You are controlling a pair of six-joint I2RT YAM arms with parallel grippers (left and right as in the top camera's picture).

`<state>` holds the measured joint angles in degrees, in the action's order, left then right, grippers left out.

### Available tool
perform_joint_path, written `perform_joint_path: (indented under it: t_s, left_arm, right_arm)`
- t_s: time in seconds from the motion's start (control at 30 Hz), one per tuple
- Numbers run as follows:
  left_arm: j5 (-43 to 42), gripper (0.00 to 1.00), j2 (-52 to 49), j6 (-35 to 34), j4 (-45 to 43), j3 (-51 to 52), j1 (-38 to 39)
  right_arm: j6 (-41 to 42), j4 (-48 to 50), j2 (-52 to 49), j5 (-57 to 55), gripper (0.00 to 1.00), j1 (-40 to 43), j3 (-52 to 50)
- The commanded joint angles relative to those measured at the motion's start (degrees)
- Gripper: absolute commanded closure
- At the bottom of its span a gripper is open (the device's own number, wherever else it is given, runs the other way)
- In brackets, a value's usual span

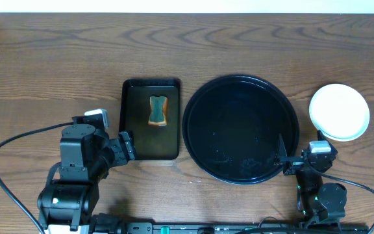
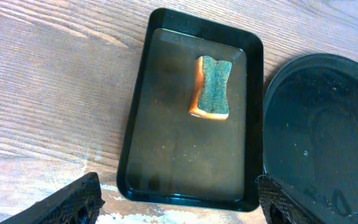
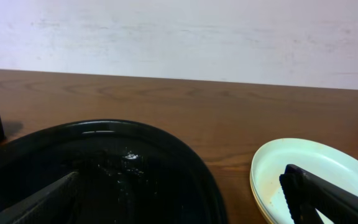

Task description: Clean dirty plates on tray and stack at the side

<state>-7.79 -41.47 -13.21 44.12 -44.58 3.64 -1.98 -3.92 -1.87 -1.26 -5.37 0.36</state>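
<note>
The large round black tray (image 1: 240, 129) holds no plates, only small wet specks. It also shows in the left wrist view (image 2: 322, 137) and the right wrist view (image 3: 104, 174). The plates (image 1: 339, 112) lie stacked on the bare wood to the tray's right, a pale mint plate (image 3: 316, 174) on top with a yellow rim under it. My left gripper (image 2: 176, 208) is open and empty at the near end of the small rectangular tray. My right gripper (image 3: 182, 199) is open and empty, raised between the round tray and the stack.
A small rectangular black tray (image 1: 150, 119) left of the round tray holds a green and orange sponge (image 1: 158, 110), also in the left wrist view (image 2: 212, 87). White residue marks the wood (image 2: 110, 218) near the left fingers. A pale wall (image 3: 179, 37) stands behind the table.
</note>
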Motion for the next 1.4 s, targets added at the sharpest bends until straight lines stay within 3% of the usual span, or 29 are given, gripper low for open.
perform_joint_path:
  t_s: [0.0,0.63,0.8,0.97,1.37]
  left_arm:
    - [-0.50,0.18,0.00,0.92,-0.07,0.15,0.02]
    - [-0.15,0.18,0.44,0.96,1.20,0.22,-0.04]
    - [1.66,0.18,3.82,1.18,-2.12,2.58,-2.47]
    - [1.64,0.18,11.06,1.18,-10.86,11.04,-4.68]
    - [1.62,0.18,36.54,2.64,-44.06,41.03,-5.03]
  right_arm:
    - [-0.68,-0.33,0.42,0.46,0.01,0.17,-0.04]
    - [-0.68,-0.33,0.42,0.44,0.01,0.17,-0.04]
    - [-0.68,-0.33,0.42,0.46,0.01,0.17,-0.04]
    - [-0.68,-0.33,0.42,0.46,0.01,0.17,-0.04]
    - [-0.68,-0.33,0.42,0.44,0.01,0.17,-0.04]
